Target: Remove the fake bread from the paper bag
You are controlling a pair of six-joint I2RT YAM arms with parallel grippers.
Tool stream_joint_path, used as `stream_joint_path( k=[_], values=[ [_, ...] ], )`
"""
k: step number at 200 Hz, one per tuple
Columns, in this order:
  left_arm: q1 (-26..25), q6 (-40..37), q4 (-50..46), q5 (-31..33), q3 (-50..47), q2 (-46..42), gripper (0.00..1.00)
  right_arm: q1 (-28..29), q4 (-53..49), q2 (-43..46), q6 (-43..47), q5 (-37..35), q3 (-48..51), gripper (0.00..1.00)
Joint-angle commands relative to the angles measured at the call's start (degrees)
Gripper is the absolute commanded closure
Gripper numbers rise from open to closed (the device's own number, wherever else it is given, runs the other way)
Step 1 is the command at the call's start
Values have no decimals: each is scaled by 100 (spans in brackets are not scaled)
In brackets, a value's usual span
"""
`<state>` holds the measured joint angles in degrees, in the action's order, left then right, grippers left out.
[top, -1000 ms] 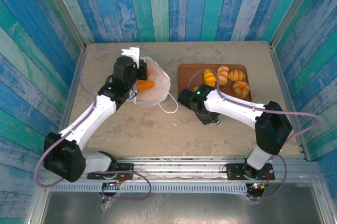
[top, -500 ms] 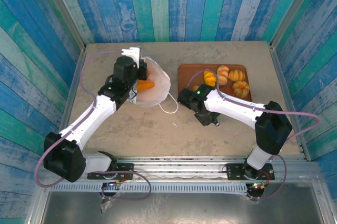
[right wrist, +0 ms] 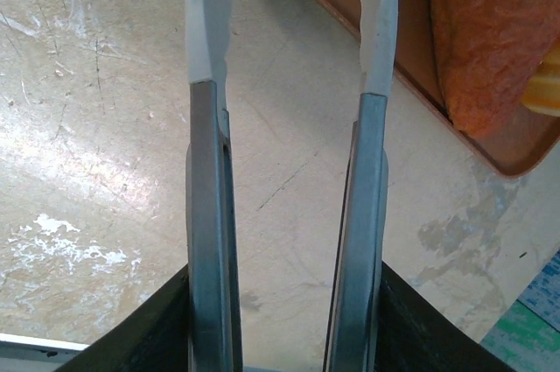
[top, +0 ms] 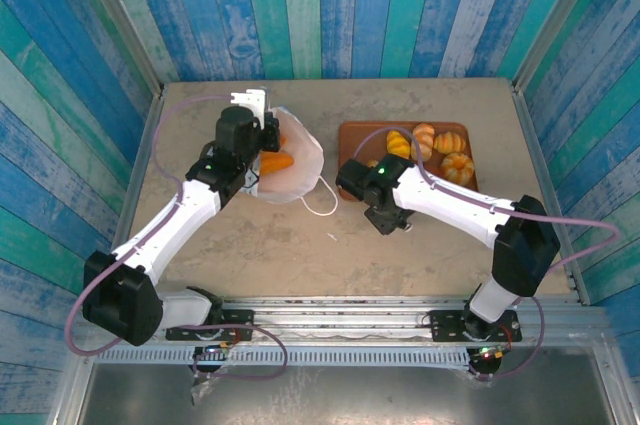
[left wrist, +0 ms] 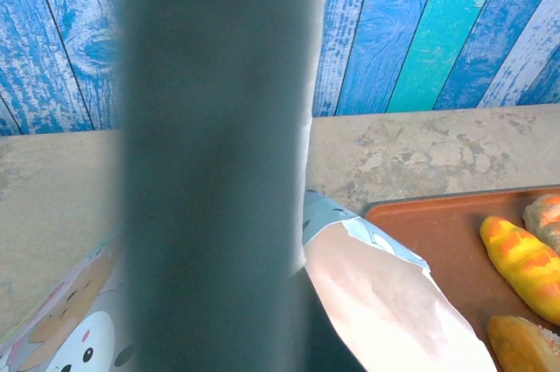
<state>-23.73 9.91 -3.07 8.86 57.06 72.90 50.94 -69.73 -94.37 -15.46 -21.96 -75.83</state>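
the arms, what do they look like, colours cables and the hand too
The left arm and right arm share white link shells, black joint housings and a thin mauve cable looping alongside. The right hand has two slim dark metal fingers with pale translucent tips.

Bright, even overhead light gives you soft shadows. Your left wrist view has a badly blurred grey finger [left wrist: 219, 162] up close; glare whitens the tabletop [right wrist: 61, 232] in your right wrist view.

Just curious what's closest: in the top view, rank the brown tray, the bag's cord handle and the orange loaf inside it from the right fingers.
1. Brown tray, just beyond the right fingers.
2. White cord handle, to their left.
3. Orange loaf, farther left in the paper bag.
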Motion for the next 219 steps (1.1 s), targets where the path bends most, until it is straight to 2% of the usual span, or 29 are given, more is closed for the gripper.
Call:
stream_joint_path(
  k=[1, 41, 134, 183, 219],
  values=[
    [-9, -1, 123, -95, 192, -131, 100, 49, 5, 96, 11, -121, -197, 51],
    [-9, -23, 105, -110, 209, 40, 100, 17, 46, 150, -72, -247, -329, 49],
    [-6, -67, 87, -76, 227, 79, 100, -65, 347, 326, 5, 99, -546, 48],
    [-9, -68, 79, -90, 227, 75, 100, -558, 650, 679, 468, 1071, -520, 48],
    [-9, -53, 73, -111, 218, 48, 100, -856, 769, 646, 874, 1383, -446, 47]
  ],
)
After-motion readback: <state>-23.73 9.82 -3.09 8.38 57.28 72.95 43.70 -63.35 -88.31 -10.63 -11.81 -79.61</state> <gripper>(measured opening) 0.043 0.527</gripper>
